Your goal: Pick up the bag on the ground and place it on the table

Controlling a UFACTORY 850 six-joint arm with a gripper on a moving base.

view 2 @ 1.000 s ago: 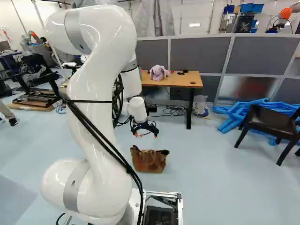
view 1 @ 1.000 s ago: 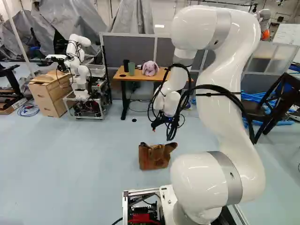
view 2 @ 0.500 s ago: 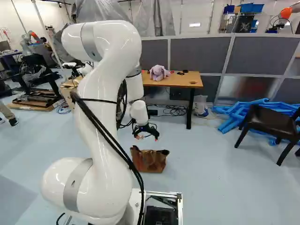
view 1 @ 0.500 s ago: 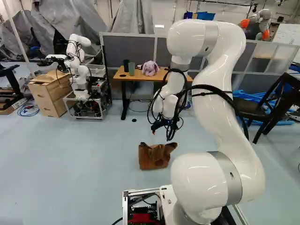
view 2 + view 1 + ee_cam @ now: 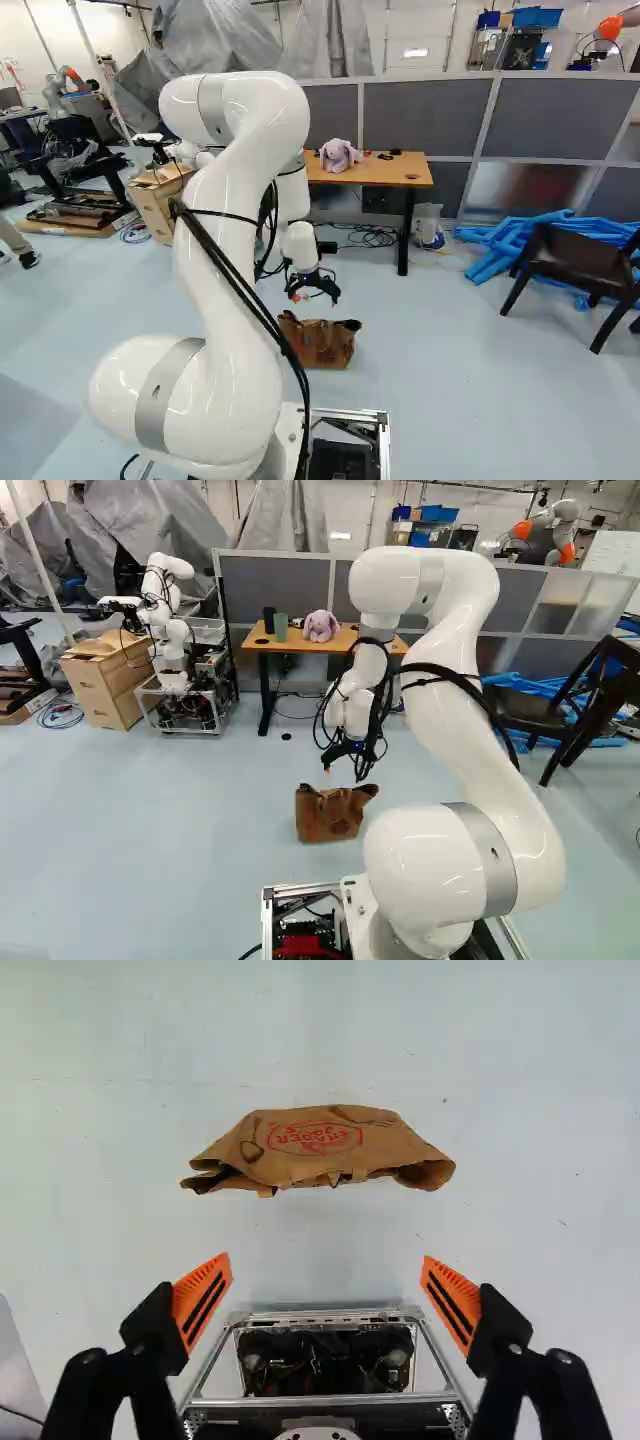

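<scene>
The pale floor (image 5: 150, 820) and the grey partition (image 5: 430, 120) far across it sit just as they did, so the base has not moved. The white arm (image 5: 450, 720) has: its elbow has sunk and tipped forward, bringing the gripper (image 5: 317, 300) a little lower. By the partition stands a wooden-topped table (image 5: 375, 173), far and near the middle. To its left is another robot (image 5: 172, 680) beside a wooden box (image 5: 105, 680); to its right, a dark chair (image 5: 590, 258) by a blue bundle (image 5: 490, 240). The brown bag (image 5: 330, 818) remains on the floor, nearer than the table. In the wrist view the gripper is released, fingers spread wide, with the bag ahead and apart from them. On the tabletop sit a plush rabbit (image 5: 320, 627) and a green cup (image 5: 281, 628).
</scene>
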